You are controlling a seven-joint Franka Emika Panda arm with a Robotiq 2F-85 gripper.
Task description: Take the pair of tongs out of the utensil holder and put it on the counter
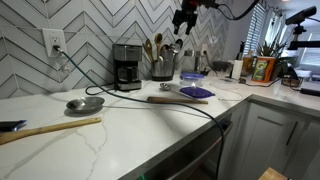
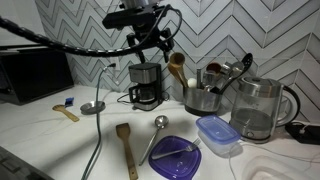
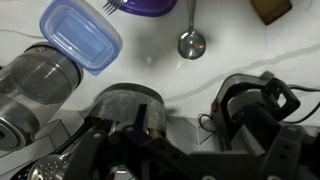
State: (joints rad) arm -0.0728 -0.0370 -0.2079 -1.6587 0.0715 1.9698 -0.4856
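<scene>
High above the utensil holder, at the far side of the desk, the jaws hang from the robot arm. Nothing can be seen in their grip. They are wide open.

The step in hand looks like the very first one: coming down to reach the pair of tongs. No tongs lie on the desk. They are most likely among the silver things that stick up out of the holder beside the wooden spoons. Which silver thing is the tongs cannot be told.

For the next move, the jaws would need to come down right over the top of the tongs. They should close on that and not on a spoon. Then they should lift straight up until the tongs are free and lay them on a bare near part of the desk.

In an exterior view, the holder stands just right of the coffee maker, and the jaws show well above it. In an exterior view from the near side, a glass kettle shows to the right of the holder. The wrist view looks down on a blue box and a metal spoon. It shows the fingers of the jaws along the bottom.
</scene>
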